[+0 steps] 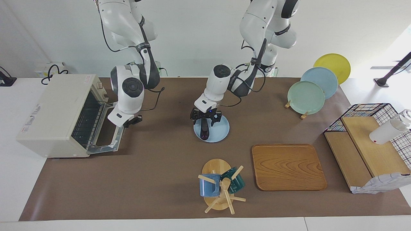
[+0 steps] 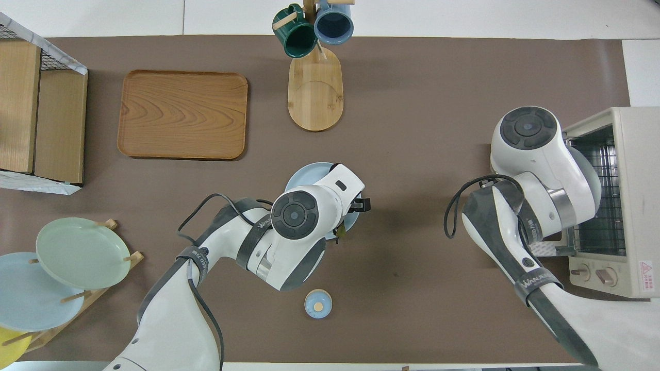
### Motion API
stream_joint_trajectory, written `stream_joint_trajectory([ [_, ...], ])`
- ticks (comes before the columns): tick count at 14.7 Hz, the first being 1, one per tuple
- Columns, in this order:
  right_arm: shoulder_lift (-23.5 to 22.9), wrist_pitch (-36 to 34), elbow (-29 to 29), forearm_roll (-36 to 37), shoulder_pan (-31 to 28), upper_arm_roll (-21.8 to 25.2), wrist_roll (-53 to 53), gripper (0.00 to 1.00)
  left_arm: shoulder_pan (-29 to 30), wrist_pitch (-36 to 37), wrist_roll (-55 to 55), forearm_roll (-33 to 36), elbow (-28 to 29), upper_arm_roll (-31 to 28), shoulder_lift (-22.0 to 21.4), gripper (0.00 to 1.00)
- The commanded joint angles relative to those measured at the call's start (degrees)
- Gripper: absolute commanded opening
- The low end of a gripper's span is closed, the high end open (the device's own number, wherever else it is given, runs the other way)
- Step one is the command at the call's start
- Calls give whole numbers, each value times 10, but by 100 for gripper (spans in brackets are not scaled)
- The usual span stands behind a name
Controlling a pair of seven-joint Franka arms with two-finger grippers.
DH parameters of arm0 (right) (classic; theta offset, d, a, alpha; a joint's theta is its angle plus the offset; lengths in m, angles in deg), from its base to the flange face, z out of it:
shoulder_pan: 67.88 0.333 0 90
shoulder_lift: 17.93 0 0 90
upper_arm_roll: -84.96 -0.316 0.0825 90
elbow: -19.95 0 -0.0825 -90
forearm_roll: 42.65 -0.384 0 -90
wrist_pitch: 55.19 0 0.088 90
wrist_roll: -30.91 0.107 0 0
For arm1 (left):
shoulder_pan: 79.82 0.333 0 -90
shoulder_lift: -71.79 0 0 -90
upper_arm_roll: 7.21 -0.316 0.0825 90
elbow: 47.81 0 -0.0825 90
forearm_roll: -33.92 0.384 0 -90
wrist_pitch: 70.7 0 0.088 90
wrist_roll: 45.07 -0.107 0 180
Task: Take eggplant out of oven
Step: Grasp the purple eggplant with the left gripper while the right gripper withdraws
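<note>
The dark purple eggplant (image 1: 204, 131) lies on a light blue plate (image 1: 221, 130) at the table's middle, lengthwise toward and away from the robots. My left gripper (image 1: 205, 121) is low over the eggplant's end nearer the robots. In the overhead view the left arm covers most of the plate (image 2: 304, 178) and hides the eggplant. The cream-white oven (image 1: 54, 109) stands at the right arm's end with its glass door (image 1: 107, 141) dropped open and its wire rack (image 1: 84, 120) bare. My right gripper (image 1: 132, 121) hangs just over the open door, with nothing seen in it.
A wooden tray (image 1: 287, 166) and a mug tree (image 1: 220, 186) with two mugs lie farther from the robots than the plate. A plate rack (image 1: 308, 96) and a wire basket with wooden boards (image 1: 369, 141) stand at the left arm's end. A small blue lid (image 2: 318, 303) lies near the robots.
</note>
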Motion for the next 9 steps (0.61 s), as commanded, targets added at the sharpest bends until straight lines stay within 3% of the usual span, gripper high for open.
stream_joint_trajectory([
  [1,5,-17,-34,25,-33,8,-41,3,-3,-13,-12,-6,-5,-6,9,91],
  [7,26,-64,-64,25,-85,8,-94,4,0,-6,-21,-3,-10,-6,9,64],
  [9,33,-82,-64,25,-96,8,-103,6,0,-5,-22,-3,-10,-7,9,50],
])
